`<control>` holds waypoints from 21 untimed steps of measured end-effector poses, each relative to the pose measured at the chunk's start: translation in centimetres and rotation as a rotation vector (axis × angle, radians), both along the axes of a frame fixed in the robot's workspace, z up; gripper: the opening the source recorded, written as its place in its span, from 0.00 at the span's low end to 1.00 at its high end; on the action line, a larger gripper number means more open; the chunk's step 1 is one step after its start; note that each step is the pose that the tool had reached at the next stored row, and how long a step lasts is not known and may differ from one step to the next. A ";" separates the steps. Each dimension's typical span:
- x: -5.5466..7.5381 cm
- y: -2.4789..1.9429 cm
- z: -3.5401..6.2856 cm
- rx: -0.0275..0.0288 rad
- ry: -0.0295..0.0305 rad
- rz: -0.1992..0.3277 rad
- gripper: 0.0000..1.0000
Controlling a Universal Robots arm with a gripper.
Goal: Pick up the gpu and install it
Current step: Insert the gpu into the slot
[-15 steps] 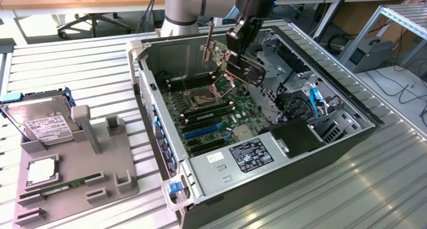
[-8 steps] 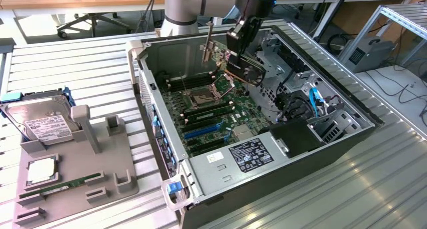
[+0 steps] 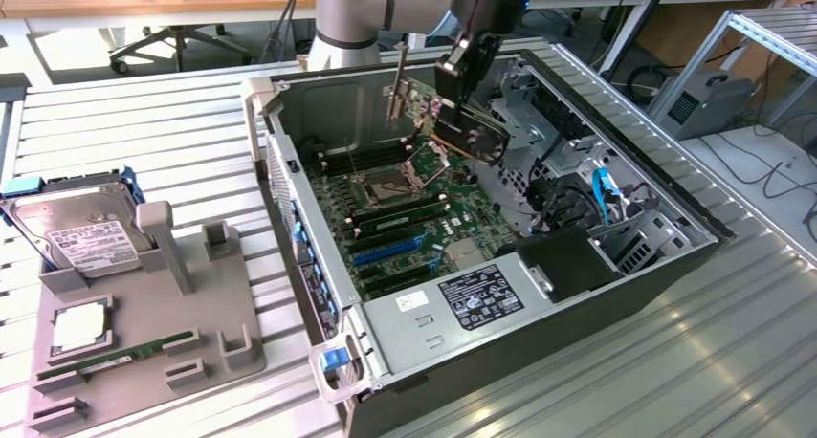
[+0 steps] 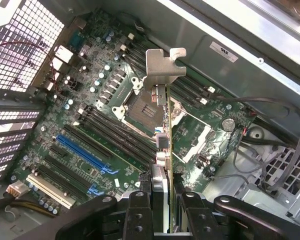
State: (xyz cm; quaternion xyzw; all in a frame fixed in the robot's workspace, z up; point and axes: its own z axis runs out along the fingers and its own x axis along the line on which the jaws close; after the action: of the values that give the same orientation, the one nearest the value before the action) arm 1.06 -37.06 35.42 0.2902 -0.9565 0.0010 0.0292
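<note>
So the gripper [image 3: 462, 65] has its fingers [image 4: 140, 215] clamped tight on the gpu [image 3: 460, 127], pinching the card by one edge with no gap showing on either side. The card hangs right below the gripper, up in the air over the far end of the open case [image 3: 332, 113]. Its silvery bracket [image 3: 398, 84] sticks out toward the exterior view's left, and the round fan faces the exterior view's right.

In the wrist view the gpu [image 4: 162, 145] runs edge-on straight out from between the fingers, and the bracket [image 4: 164, 65] is the end farthest from the gripper [image 4: 162, 200]. The card sits over the CPU socket [image 4: 140, 107] on the motherboard [image 4: 105, 100], clear of the board and not in a slot. The blue slot [image 4: 85, 152] is off to one side of it and has nothing in it.

At the exterior view's left, well apart from the case, a grey tray [image 3: 191, 323] holds a hard drive [image 3: 83, 232] and a RAM stick [image 3: 121, 354].
</note>
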 end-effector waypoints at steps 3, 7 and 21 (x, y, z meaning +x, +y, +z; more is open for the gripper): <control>0.0 0.00 0.00 -0.0001 0.0000 0.009 0.27; 0.0 0.00 0.00 -0.0001 0.0000 0.020 0.27; 0.0 0.00 0.00 0.0000 0.0000 0.062 0.27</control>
State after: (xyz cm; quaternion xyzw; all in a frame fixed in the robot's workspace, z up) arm 1.07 -37.06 35.42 0.3198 -0.9470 0.0019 0.0292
